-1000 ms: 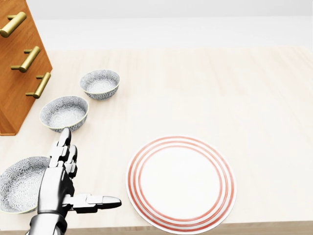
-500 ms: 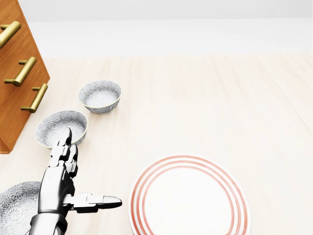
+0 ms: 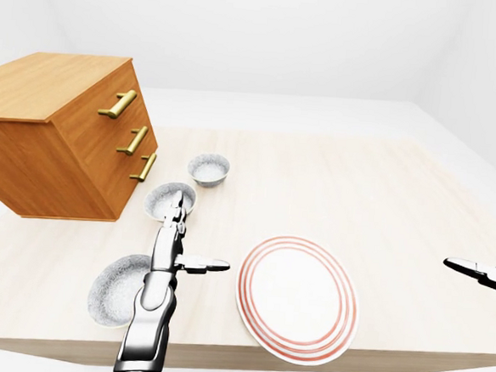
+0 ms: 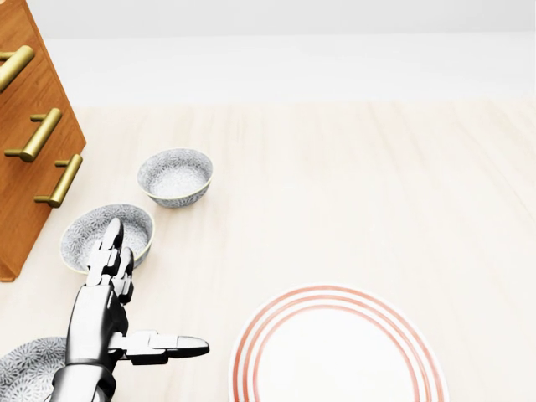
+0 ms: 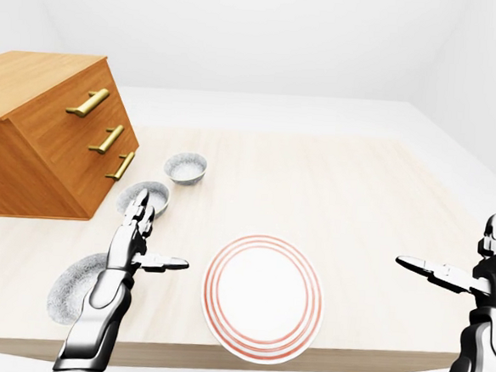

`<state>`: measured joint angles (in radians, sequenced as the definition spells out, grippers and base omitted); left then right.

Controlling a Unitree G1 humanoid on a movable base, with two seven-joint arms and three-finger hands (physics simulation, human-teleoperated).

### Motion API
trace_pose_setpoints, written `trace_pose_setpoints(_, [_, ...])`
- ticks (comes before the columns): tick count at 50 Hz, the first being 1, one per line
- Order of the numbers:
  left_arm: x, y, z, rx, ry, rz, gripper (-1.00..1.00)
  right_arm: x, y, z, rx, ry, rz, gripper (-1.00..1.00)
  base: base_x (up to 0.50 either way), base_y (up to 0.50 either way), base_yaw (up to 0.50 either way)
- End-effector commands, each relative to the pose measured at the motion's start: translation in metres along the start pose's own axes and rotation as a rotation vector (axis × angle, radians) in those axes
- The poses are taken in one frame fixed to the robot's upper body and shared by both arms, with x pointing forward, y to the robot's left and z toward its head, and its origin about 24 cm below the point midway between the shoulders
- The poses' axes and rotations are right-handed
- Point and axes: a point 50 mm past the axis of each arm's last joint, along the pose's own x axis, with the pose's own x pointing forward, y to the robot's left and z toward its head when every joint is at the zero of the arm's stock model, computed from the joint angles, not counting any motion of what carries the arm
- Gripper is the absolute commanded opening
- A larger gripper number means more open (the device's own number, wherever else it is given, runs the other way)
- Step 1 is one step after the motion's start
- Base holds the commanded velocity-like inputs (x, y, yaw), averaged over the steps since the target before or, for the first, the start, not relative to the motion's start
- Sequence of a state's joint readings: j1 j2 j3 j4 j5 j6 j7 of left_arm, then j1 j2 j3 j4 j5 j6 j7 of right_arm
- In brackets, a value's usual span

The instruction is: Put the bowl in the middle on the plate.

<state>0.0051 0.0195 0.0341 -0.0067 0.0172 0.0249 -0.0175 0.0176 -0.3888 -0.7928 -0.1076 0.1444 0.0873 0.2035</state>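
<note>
A white plate [image 3: 298,297] ringed with concentric red bands sits on a pale, blond wood-grain desk [image 4: 377,184]. The upper bowl [image 4: 175,177], middle bowl [image 4: 84,234] and lower bowl [image 3: 113,289] all carry a fine grey-on-white floral speckle. The drawer chest [image 3: 55,138] is warm orange-brown wood with brass-gold handles [image 3: 117,104]. The left hand [image 4: 96,322] and right hand [image 5: 484,275] gleam silver-grey, with fingers [image 4: 194,344] darker at the joints.

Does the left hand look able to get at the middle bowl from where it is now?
Probably yes: the open left hand points straight at the middle bowl, fingertips overlapping its rim in the head view, with nothing between.
</note>
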Motion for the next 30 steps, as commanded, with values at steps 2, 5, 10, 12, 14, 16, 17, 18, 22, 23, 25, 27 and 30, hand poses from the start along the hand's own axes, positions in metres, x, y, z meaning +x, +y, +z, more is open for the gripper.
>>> trace_pose_setpoints(2, [-0.001, -0.002, 0.000, 0.081, -0.017, 0.001, 1.00, 0.000, -0.001, 0.003, 0.011, -0.015, -0.009, 1.00, 0.00, 0.00, 0.00])
trace_pose_setpoints(5, [0.001, -0.003, 0.000, 0.087, -0.022, -0.002, 1.00, -0.001, -0.002, 0.003, 0.011, -0.014, -0.008, 1.00, 0.00, 0.00, 0.00])
trace_pose_setpoints(10, [0.006, -0.003, -0.001, 0.125, -0.044, 0.000, 1.00, -0.001, 0.000, 0.002, 0.011, -0.010, -0.004, 1.00, 0.00, 0.00, 0.00])
trace_pose_setpoints(12, [0.009, -0.002, 0.000, 0.174, -0.065, 0.012, 1.00, -0.002, -0.001, 0.002, 0.014, -0.013, -0.003, 1.00, 0.00, 0.00, 0.00])
trace_pose_setpoints(14, [0.009, -0.005, 0.006, 0.197, -0.080, 0.009, 1.00, -0.001, 0.000, 0.002, 0.013, -0.011, -0.003, 1.00, 0.00, 0.00, 0.00])
trace_pose_setpoints(16, [0.009, -0.009, 0.015, 0.217, -0.096, 0.003, 1.00, -0.001, 0.000, 0.002, 0.014, -0.009, -0.002, 1.00, 0.00, 0.00, 0.00])
trace_pose_setpoints(17, [0.010, -0.009, 0.019, 0.252, -0.107, 0.011, 1.00, -0.001, 0.000, 0.002, 0.014, -0.013, -0.002, 1.00, 0.00, 0.00, 0.00])
trace_pose_setpoints(18, [0.012, -0.009, 0.022, 0.258, -0.111, 0.011, 1.00, -0.001, -0.001, 0.002, 0.015, -0.012, -0.002, 1.00, 0.00, 0.00, 0.00])
trace_pose_setpoints(22, [0.025, -0.009, 0.038, 0.293, -0.143, 0.004, 1.00, -0.002, -0.001, 0.006, 0.015, -0.029, 0.001, 1.00, 0.00, 0.00, 0.00])
trace_pose_setpoints(23, [0.025, -0.009, 0.038, 0.292, -0.143, 0.004, 1.00, -0.002, -0.001, 0.006, 0.015, -0.029, 0.001, 1.00, 0.00, 0.00, 0.00])
trace_pose_setpoints(25, [0.028, -0.009, 0.040, 0.336, -0.156, 0.003, 1.00, -0.002, -0.001, 0.006, 0.015, -0.028, 0.002, 1.00, 0.00, 0.00, 0.00])
trace_pose_setpoints(27, [0.026, -0.010, 0.050, 0.377, -0.168, 0.005, 1.00, -0.001, -0.001, 0.003, 0.017, -0.015, 0.002, 1.00, 0.00, 0.00, 0.00])
trace_pose_setpoints(30, [0.024, -0.015, 0.068, 0.399, -0.238, -0.015, 1.00, -0.001, 0.000, 0.001, 0.019, -0.007, 0.003, 1.00, 0.00, 0.00, 0.00])
